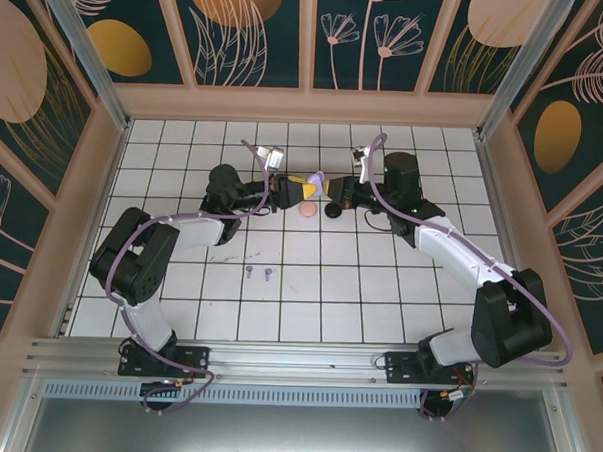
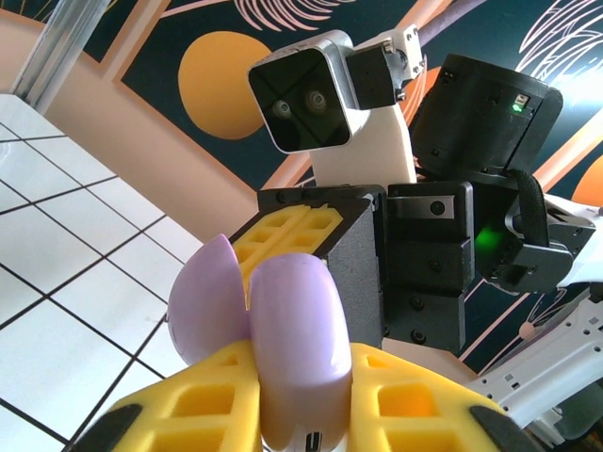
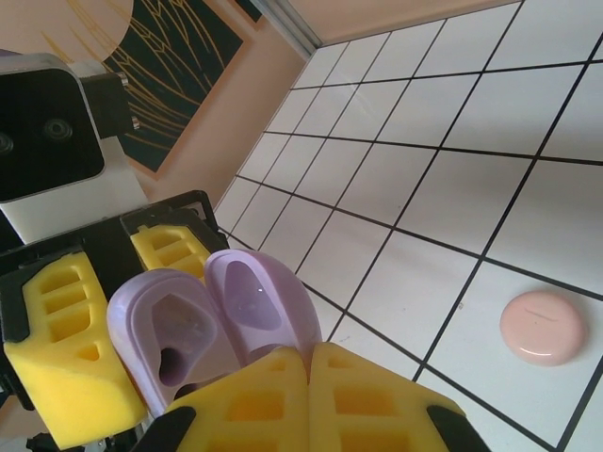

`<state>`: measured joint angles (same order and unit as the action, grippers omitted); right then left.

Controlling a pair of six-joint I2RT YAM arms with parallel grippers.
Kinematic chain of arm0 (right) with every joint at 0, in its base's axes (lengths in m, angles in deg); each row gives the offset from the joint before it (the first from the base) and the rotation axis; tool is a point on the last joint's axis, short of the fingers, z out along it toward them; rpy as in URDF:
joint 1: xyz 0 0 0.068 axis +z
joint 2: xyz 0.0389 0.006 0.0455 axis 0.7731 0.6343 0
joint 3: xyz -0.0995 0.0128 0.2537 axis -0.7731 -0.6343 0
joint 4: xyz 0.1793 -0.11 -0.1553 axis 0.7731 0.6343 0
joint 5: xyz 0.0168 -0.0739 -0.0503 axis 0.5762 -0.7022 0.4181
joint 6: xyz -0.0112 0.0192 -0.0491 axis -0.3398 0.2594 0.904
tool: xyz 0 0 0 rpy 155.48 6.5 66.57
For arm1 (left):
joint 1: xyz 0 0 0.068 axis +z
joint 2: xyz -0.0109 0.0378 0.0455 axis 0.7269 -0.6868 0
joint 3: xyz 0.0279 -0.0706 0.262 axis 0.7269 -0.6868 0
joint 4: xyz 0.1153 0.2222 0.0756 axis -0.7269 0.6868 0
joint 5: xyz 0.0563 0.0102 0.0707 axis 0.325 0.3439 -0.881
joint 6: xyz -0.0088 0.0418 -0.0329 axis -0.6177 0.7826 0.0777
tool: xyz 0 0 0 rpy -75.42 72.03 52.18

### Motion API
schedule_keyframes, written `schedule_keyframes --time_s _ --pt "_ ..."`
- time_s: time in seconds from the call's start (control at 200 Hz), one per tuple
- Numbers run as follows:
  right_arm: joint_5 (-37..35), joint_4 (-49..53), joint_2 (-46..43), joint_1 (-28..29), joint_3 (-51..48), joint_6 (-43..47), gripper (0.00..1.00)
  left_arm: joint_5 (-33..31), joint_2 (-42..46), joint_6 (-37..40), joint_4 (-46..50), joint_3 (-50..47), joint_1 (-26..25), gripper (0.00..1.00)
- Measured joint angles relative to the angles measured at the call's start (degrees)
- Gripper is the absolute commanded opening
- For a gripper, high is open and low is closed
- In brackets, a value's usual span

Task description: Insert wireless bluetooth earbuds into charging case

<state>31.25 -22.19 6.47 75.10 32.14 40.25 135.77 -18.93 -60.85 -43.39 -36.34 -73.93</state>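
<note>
A floor [image 1: 298, 306] of white square tiles with dark grout lines fills the enclosure. Around it runs a peach frame [image 1: 307, 104], whose slats divide the walls [image 1: 259, 44] into dark teal panels. The panels are printed with orange discs [image 1: 119, 46] and pale pink line-drawn flowers and leaves. Slanting metal posts [image 1: 84, 41] stand at the far corners. Along the near edge lie a silver rail [image 1: 296, 358] and a grey perforated strip [image 1: 304, 396]. The light is bright and even.
</note>
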Motion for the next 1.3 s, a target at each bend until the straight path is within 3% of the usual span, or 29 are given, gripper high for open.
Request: schedule_keyframes --time_s 0.12,0.265,0.435,0.886,1.111,1.301 --pt "-1.53 0.63 0.00 0.28 0.44 0.00 0.00 -0.76 -0.02 0.42 0.09 0.00 -0.15 0.49" --pt "-5.31 3.82 0.00 0.28 2.25 1.36 0.00 -3.48 0.02 3.10 2.82 -0.02 -0.24 0.60" --pt "-10.16 9.66 0.00 0.28 5.29 5.03 0.00 -5.42 2.29 11.02 13.31 0.37 0.04 0.67" --pt "-21.64 25.16 0.09 2.56 13.27 22.53 0.00 -3.08 3.28 48.57 66.05 24.39 1.18 0.72" --pt "-24.76 29.20 1.68 5.07 14.45 28.79 0.00 -1.01 -0.72 60.65 84.83 32.04 1.18 0.71" --pt "-25.97 31.01 3.61 7.10 15.23 31.30 0.00 0.13 -3.26 67.12 95.12 37.05 1.29 0.70"
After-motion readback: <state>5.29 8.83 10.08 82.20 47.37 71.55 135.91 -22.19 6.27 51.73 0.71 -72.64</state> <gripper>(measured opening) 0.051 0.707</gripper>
